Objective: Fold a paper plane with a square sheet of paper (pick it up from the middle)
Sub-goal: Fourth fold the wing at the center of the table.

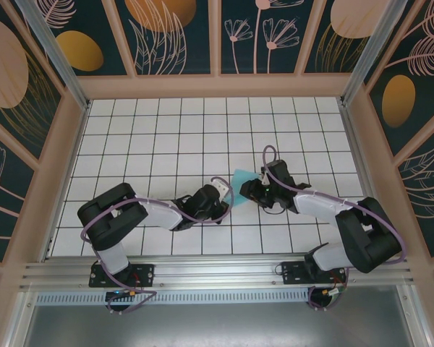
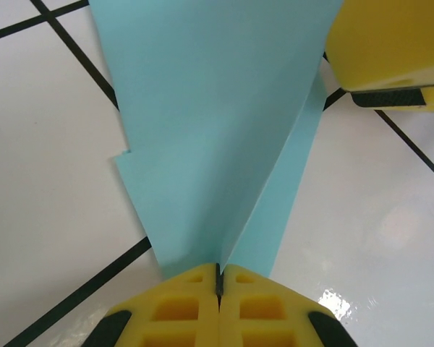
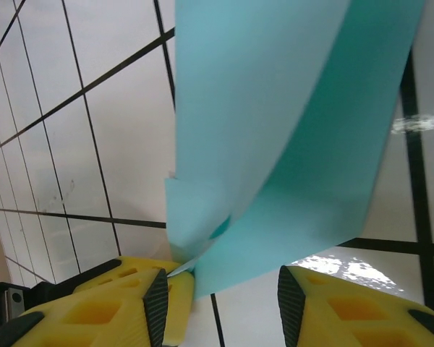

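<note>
Left tool (image 2: 218, 280) clamps the paper (image 2: 202, 130), cropped above; right tool (image 3: 228, 289) stands open at its edge.

White gridded tabletop (image 1: 166, 130) walled by dark floral panels (image 1: 175, 36).

The sheet of paper (image 2: 202, 130) is thin, smooth and matt. The white table (image 2: 43, 181) is smooth and shiny, with bright glints on it. The yellow fingers (image 2: 177, 311) of the left gripper (image 2: 218, 276) look like dull, soft plastic.

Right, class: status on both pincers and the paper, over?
Left pincer shut on paper, narrow end. Right pincer open at paper's edge. Paper creased. No obstacle seen.
</note>
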Controlling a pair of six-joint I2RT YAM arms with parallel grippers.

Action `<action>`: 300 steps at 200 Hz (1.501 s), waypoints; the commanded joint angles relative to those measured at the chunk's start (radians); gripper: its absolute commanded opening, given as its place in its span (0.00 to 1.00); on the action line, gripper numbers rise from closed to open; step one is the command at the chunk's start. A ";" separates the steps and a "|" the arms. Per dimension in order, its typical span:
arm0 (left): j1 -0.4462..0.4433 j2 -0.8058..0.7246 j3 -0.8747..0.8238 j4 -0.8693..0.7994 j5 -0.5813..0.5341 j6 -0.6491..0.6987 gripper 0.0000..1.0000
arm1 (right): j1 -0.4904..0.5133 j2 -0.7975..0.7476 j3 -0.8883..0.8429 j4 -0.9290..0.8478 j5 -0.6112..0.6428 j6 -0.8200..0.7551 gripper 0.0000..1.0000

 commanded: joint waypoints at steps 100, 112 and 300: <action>0.071 0.016 -0.077 0.127 0.194 -0.213 0.00 | -0.001 0.080 0.023 0.213 -0.164 -0.008 0.31; 0.079 0.018 -0.080 0.138 0.211 -0.228 0.00 | -0.001 0.104 0.036 0.226 -0.176 -0.012 0.29; 0.124 0.054 -0.165 0.311 0.255 -0.478 0.00 | -0.007 0.278 0.153 0.261 -0.231 -0.060 0.26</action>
